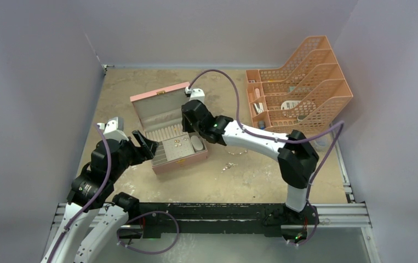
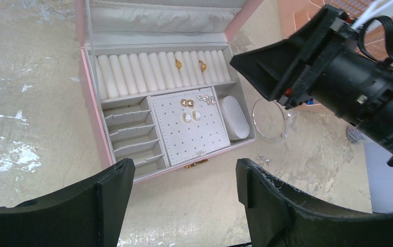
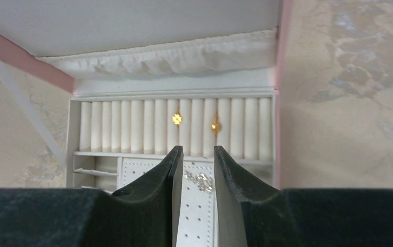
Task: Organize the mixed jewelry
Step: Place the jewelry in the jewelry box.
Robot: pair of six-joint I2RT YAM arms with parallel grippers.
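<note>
Since two small gold rings point(image 3: 176, 119) sit in the white rolls point(image 3: 132, 128) of the pink grey-lined box point(image 3: 283, 103), your right gripper point(image 3: 198, 152) hovers above, narrowly parted, empty; left gripper point(image 2: 184, 167) spread wide, empty.

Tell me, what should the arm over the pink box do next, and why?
Probably lift the right pincer clear of the box and swing it right, toward the hoop on the table. Its jaws stand apart with nothing between them, two gold rings already sit in the rolls, and the hoop lies outside the box.
</note>
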